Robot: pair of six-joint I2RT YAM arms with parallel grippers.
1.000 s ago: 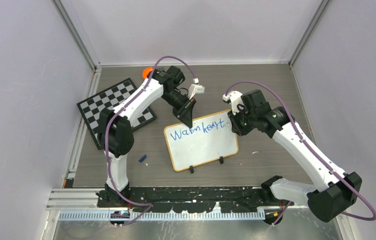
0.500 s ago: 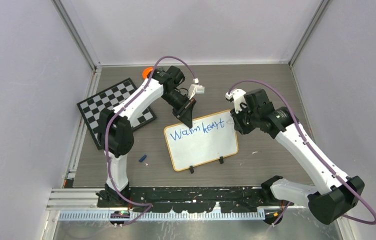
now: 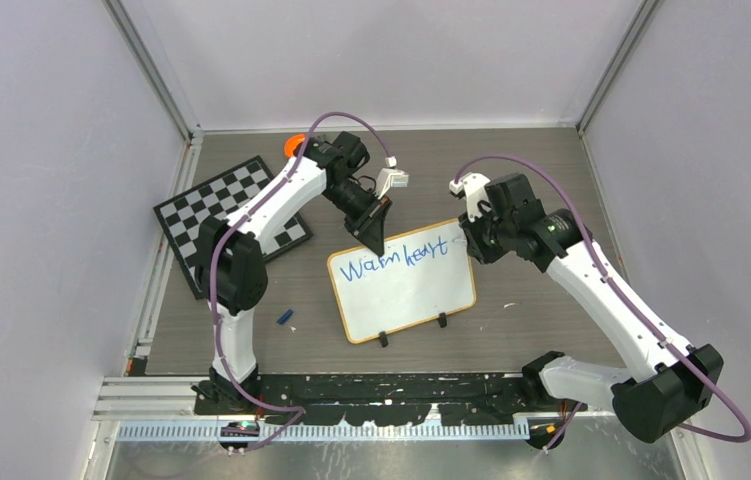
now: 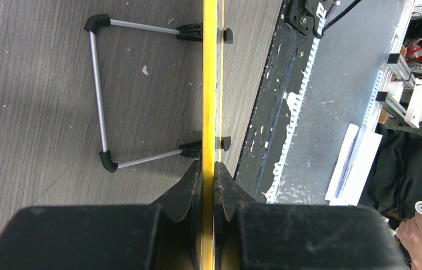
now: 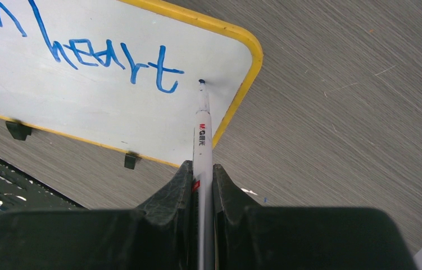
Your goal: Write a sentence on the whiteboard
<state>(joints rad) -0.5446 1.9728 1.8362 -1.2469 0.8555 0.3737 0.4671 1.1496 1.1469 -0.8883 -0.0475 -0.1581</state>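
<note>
Whiteboard: glossy white face, smooth; the yellow rim looks like plastic to me.
Marker: smooth white plastic barrel, slight sheen.
Table: grey wood grain, matt, lightly scratched.
Stand: bare metal rod, black plastic ends.
My right pincer: matt black plastic, dusty.

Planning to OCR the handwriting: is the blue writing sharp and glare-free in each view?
Right wrist: the sentence is sharp, no glare on the whiteboard. Top external: small, evenly lit, legible. Left wrist: only the board's yellow edge shows, writing hidden.
</note>
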